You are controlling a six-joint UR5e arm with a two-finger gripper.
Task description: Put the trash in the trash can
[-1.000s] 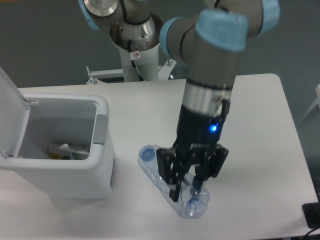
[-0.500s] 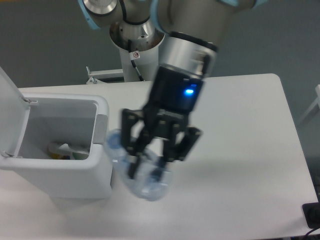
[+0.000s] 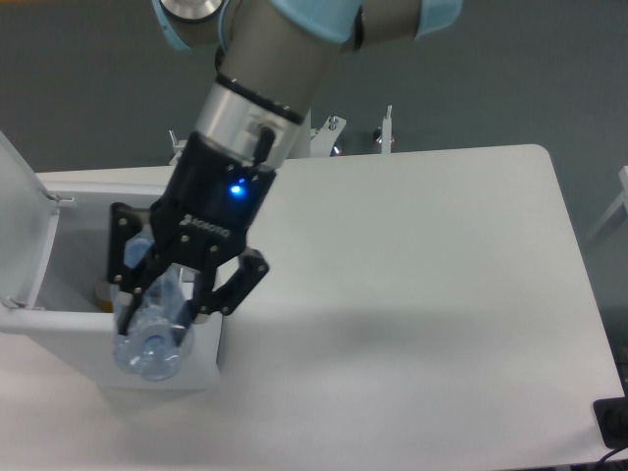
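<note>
1. My gripper (image 3: 157, 312) is clamped around the crushed clear bottle (image 3: 149, 336), holding it off the table (image 3: 412, 294).
2. The bottle hangs over the near right corner of the trash can (image 3: 59, 339), at the scene's left, its lower end in front of the bin's near wall.
3. The can's lid (image 3: 20, 221) stands open on the far left.
4. A blue light glows on my wrist.
5. I cannot make out the wrapper from here.
</note>
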